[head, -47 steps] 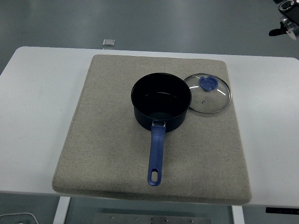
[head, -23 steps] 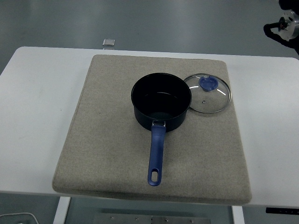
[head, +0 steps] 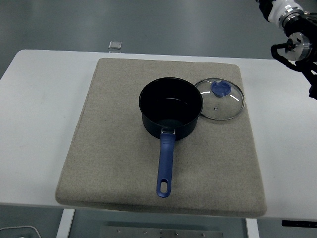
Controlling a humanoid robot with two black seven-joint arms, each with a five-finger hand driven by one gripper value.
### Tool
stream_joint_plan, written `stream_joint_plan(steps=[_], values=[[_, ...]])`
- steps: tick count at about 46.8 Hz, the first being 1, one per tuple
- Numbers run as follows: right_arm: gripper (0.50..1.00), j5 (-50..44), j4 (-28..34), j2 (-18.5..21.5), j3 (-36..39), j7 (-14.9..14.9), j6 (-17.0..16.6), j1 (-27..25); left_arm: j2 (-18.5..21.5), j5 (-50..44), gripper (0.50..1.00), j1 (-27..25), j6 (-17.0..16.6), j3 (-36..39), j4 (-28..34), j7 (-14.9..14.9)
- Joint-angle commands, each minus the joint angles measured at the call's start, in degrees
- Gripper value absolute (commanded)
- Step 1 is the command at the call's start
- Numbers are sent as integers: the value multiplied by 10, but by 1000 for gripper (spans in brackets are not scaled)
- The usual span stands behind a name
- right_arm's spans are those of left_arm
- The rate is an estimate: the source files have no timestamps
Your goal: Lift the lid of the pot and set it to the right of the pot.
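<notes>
A dark blue pot (head: 171, 106) stands uncovered on a beige mat (head: 114, 148), its blue handle (head: 166, 163) pointing toward the near edge. The glass lid (head: 228, 105) with a blue knob (head: 220, 89) lies flat on the mat just right of the pot, its rim touching or nearly touching the pot's wall. My right hand (head: 292, 44) hangs at the top right corner, well above and right of the lid, with relaxed fingers that hold nothing. The left arm is out of sight.
The mat covers the middle of the white table (head: 39, 99). A small grey square object (head: 115, 45) sits just beyond the table's far edge. Bare table shows on both sides of the mat.
My right hand has come further into the picture at the top right corner, moving down and left. Pot and lid have stayed where they were.
</notes>
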State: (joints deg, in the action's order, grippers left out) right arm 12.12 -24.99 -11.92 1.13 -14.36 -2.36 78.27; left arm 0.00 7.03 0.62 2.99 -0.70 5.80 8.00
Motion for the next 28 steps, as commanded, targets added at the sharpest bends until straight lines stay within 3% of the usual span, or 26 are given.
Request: stream_joint_plan(steps=[1,10,28], values=[[897,-18,1,1,1,-18,-22,-10,0,0,1000,0,0,0,0,0],[899,-15,3,1,21,-58,-38,-43,0,0,1000,0,0,0,0,0],[911,-14,3,19,48,-60,-12,-71,0,0,1000,0,0,0,0,0]])
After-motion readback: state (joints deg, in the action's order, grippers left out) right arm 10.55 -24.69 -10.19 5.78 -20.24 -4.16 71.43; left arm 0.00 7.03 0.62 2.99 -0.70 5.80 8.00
